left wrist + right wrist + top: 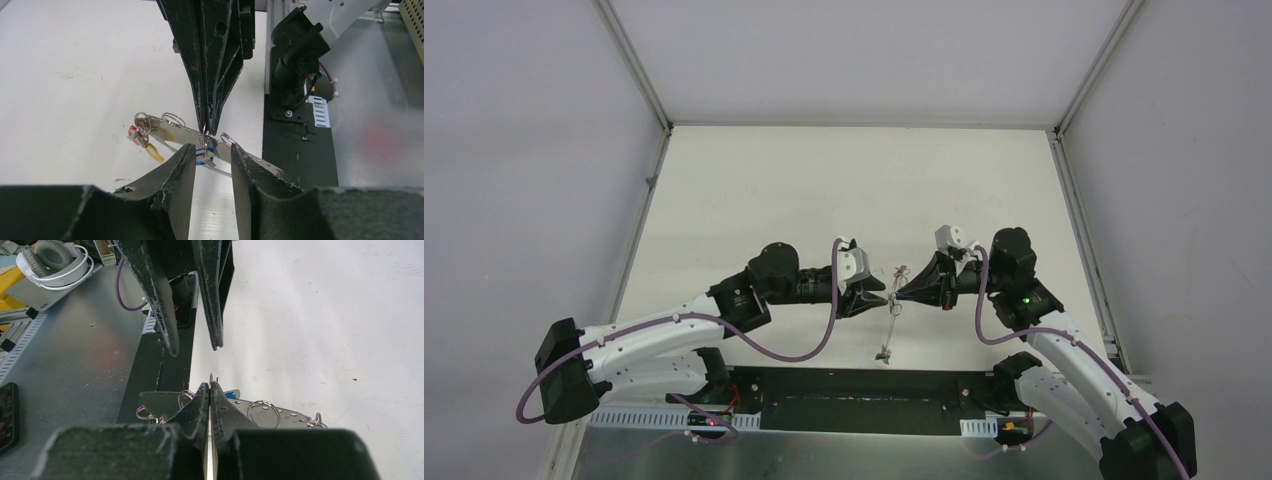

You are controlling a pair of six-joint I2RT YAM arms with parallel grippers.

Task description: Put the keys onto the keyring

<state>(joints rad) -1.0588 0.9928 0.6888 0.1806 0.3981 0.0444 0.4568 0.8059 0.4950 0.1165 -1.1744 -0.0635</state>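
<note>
Silvery keyring [172, 132] — its tags [154, 152] red, yellow and blue.

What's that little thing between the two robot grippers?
The keyring, pinched by the shut right gripper, with a blue-tagged key between the fingers of the left gripper; the left wrist view shows it.

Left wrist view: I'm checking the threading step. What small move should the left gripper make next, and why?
Probably ease the left gripper shut: its open fingers flank the blue-tagged silver key at the thin grey hoop keyring, which the shut right gripper holds.
</note>
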